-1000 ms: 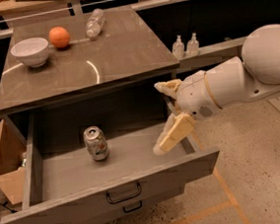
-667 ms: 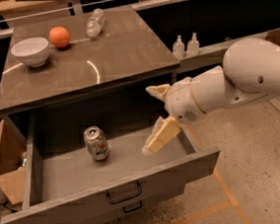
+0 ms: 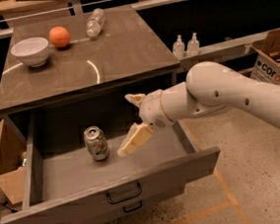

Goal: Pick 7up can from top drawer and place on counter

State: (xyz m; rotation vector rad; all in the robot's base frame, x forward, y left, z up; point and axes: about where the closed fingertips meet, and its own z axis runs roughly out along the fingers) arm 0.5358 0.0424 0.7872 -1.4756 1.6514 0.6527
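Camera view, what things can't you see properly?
Camera view only:
- Small silvery-white 7up can: far side turned away, writing too small.
- Wide grey top drawer: back wall lost in shadow under the glossy grey-brown counter.
- White two-finger gripper, open, right of the can: hides drawer floor behind it.
- White arm: cut off by the right edge.

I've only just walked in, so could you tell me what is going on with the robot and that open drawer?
The robot's arm extends over the open top drawer, its gripper open just beside the 7up can and not touching it. The can stands upright on the drawer floor, not yet picked up. The counter above holds a white bowl, an orange and a clear bottle on its side.
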